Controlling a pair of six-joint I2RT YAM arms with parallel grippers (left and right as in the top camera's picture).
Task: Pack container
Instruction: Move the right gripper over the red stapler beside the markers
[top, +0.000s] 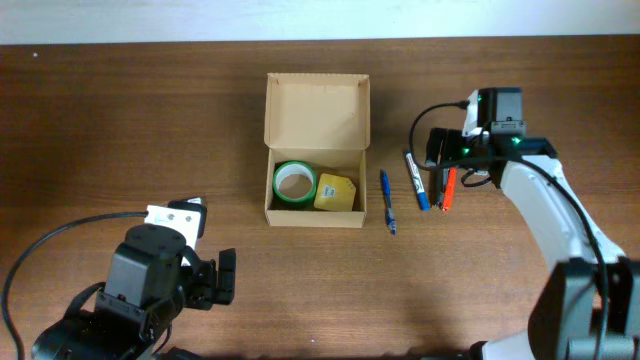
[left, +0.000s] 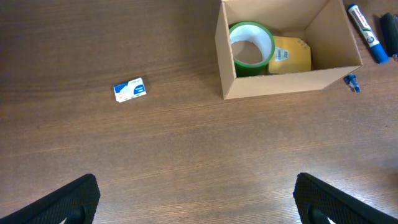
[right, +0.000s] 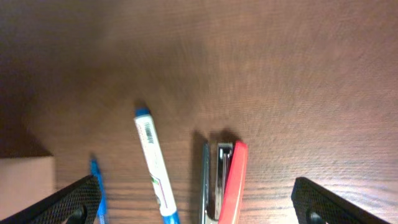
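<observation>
- Container (top: 316, 112): a tan cardboard box at mid-bench (top: 110, 120), its flap lid folded back and open toward the far edge.
- Contents: a green tape roll (top: 294, 183) sits in the left half and a yellow packet (top: 335, 192) in the right half, the 2 touching.
- Loose items to the right of the container: a blue pen (top: 387, 200) just beside its wall, then a white-and-blue marker (top: 416, 180), then a red stapler (top: 447, 188), all roughly parallel.
- White-and-blue card (left: 130, 89): lies alone on the bench, well apart from the container's left wall.
- Left end effector (left: 196, 190): jaws spread wide and empty, near the front of the bench, apart from the container.
- Right end effector (right: 196, 190): jaws spread wide and empty, poised above the marker and stapler. In the wrist view the stapler lies between its 2 fingers.
</observation>
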